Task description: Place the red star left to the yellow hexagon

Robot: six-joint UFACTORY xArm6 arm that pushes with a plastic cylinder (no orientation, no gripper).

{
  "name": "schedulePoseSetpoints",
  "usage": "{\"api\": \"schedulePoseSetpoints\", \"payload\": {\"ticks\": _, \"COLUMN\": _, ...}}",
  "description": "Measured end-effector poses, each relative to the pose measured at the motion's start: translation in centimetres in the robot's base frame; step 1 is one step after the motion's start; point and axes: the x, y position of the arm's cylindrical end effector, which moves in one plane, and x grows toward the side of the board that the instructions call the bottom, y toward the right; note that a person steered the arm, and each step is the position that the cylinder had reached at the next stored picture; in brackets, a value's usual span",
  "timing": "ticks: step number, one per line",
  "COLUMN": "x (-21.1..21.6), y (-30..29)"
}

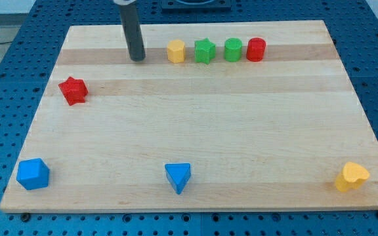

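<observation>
My tip (137,59) rests on the desk (241,131) near the view's top, left of centre. There is no hand on this arm, only the dark rod (133,29), so it grips nothing and nothing is open or closed.

Just to the tip's right, with a small gap, sits the yellow hexagon (176,50). It starts a row running toward the view's right: green star (205,50), green cylinder (233,50), red cylinder (256,50). These four stand close together; whether neighbours touch is hard to tell.

The red star (73,90) lies below and to the left of the tip, well apart from it and near the desk's left edge. It is also well apart from the yellow hexagon, with the tip standing roughly between the two but about level with the hexagon.

Far below the tip, along the view's bottom, are three more blocks. A blue block (33,174), roughly cube-like, sits down-left at the corner. A blue triangle (178,177) lies almost straight below, slightly right. A yellow heart (352,176) is far down-right at the opposite corner.

The tip touches no block.
</observation>
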Motion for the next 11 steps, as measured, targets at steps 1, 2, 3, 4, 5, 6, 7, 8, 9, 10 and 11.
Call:
{"api": "schedulePoseSetpoints", "payload": {"ticks": 1, "x": 5.2, "y": 0.0}}
{"api": "schedulePoseSetpoints", "payload": {"ticks": 2, "x": 10.7, "y": -1.3}}
{"api": "schedulePoseSetpoints", "payload": {"ticks": 3, "x": 13.9, "y": -6.6}}
{"api": "schedulePoseSetpoints", "payload": {"ticks": 4, "x": 14.0, "y": -9.4}}
{"api": "schedulePoseSetpoints", "payload": {"ticks": 5, "x": 13.6, "y": -12.4}}
{"api": "schedulePoseSetpoints", "payload": {"ticks": 6, "x": 11.0, "y": -12.6}}
{"api": "schedulePoseSetpoints", "payload": {"ticks": 7, "x": 8.2, "y": -12.6}}
{"api": "schedulePoseSetpoints", "payload": {"ticks": 8, "x": 6.2, "y": -11.2}}
{"api": "schedulePoseSetpoints", "payload": {"ticks": 9, "x": 6.7, "y": -9.4}}
{"api": "schedulePoseSetpoints", "payload": {"ticks": 10, "x": 9.2, "y": -8.8}}
{"api": "schedulePoseSetpoints", "payload": {"ticks": 11, "x": 9.8, "y": -7.5}}
